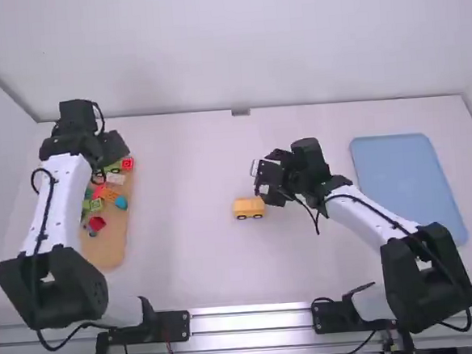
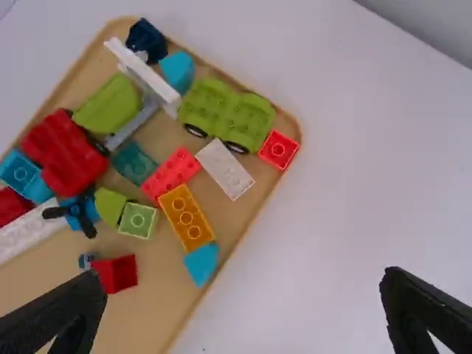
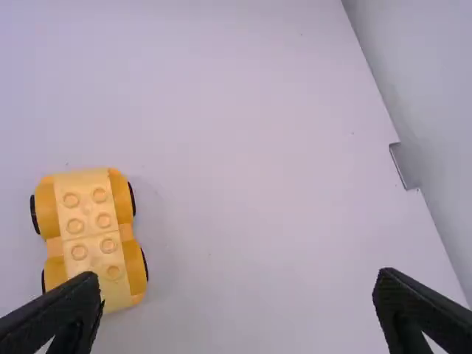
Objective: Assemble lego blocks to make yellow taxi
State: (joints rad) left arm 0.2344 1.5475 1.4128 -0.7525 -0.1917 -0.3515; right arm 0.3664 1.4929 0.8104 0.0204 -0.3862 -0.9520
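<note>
White counter [image 1: 185, 261] against pale walls [image 1: 211, 49], yellow wheeled block base [image 1: 249, 207] mid-surface, left gripper [image 1: 98, 177] above a tan tray [image 1: 104, 255] of colored blocks [image 2: 186, 217], right gripper [image 1: 259, 179] near the base, both sets of fingers spread, apparently a blue tray [image 1: 407, 189] at right.

Left arm [image 1: 57, 198] and right arm [image 1: 362, 215]: white links, bulky black joints [image 1: 75, 292]. Black cables [image 1: 42, 227] form loose loops along both. Mounting brackets [image 1: 172, 326]: black. Left gripper [image 1: 111, 149] and right gripper [image 1: 263, 181]: black, with tapered fingers [image 2: 419, 306].
</note>
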